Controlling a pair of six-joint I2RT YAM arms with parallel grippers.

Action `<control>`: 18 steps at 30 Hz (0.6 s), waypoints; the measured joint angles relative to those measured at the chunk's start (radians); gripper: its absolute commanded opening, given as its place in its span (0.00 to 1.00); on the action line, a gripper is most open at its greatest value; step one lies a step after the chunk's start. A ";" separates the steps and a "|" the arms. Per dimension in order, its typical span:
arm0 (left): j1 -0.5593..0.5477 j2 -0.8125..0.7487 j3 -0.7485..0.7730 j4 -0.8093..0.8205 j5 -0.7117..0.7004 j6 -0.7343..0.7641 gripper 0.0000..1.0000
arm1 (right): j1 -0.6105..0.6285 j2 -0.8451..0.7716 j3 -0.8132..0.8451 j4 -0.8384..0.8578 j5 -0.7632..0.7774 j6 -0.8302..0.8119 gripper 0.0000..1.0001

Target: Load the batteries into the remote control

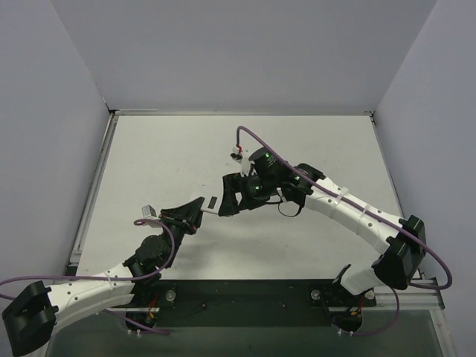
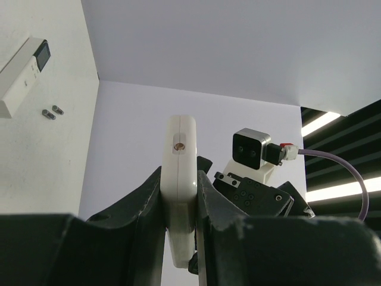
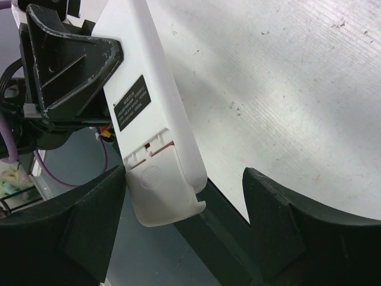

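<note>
My left gripper [image 2: 180, 174] is shut on the remote control [image 2: 180, 149], which it holds edge-on in the air. In the right wrist view the remote control [image 3: 149, 71] shows its white back with a dark label. Its battery cover [image 3: 158, 193] is slid partly off the end. That end lies between the fingers of my open right gripper [image 3: 184, 208]; the left finger [image 3: 89, 220] touches the cover and the right finger stands well clear. Two small batteries [image 2: 52, 111] lie on the table. From above, both grippers [image 1: 195, 213] [image 1: 224, 202] meet at mid-table.
A longer, slimmer white remote [image 2: 24, 74] with a dark screen lies on the table [image 1: 171, 156] near the batteries. Grey walls close off the table's left, back and right. A black strip with the arm bases [image 1: 245, 297] runs along the near edge.
</note>
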 measured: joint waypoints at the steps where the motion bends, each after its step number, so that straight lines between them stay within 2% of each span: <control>1: 0.000 0.000 0.000 -0.003 -0.002 0.001 0.00 | -0.005 -0.008 -0.022 0.023 -0.007 0.014 0.69; 7: 0.000 -0.002 0.000 -0.013 -0.007 0.004 0.00 | -0.023 -0.059 -0.141 0.165 -0.047 0.101 0.66; 17: 0.002 -0.008 -0.008 -0.008 -0.034 0.007 0.00 | -0.031 -0.066 -0.206 0.281 -0.077 0.193 0.59; 18: 0.004 -0.008 -0.009 -0.008 -0.034 0.008 0.00 | -0.032 -0.068 -0.212 0.290 -0.078 0.200 0.56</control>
